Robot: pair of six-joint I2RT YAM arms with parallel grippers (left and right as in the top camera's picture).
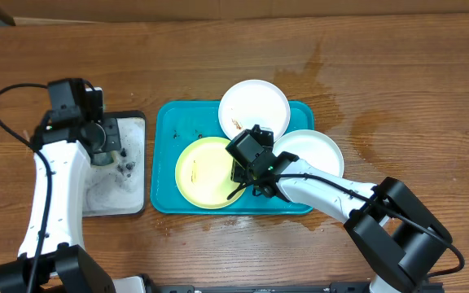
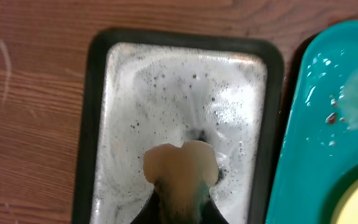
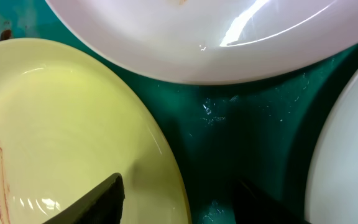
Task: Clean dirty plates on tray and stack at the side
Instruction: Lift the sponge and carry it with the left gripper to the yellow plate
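Observation:
Three plates lie on the teal tray [image 1: 165, 199]: a pale yellow-green plate [image 1: 202, 172] with a brown smear at the front left, a white plate [image 1: 255, 104] at the back, and a white plate [image 1: 312, 153] at the right, overhanging the rim. My right gripper [image 1: 244, 172] is open and low over the yellow-green plate's right edge. In the right wrist view its fingers [image 3: 185, 199] straddle that plate's rim [image 3: 61, 124], one finger over the plate, the other over the tray [image 3: 247, 124]. My left gripper [image 2: 179, 208] is shut on a pale sponge [image 2: 180, 165] over the grimy metal tray.
The black-rimmed tray [image 1: 137, 199] with dark specks on its silvery surface sits left of the teal tray; in the left wrist view its rim [image 2: 98, 124] lies close beside the teal tray [image 2: 316, 124]. A wet patch [image 1: 332, 81] darkens the wood behind the plates.

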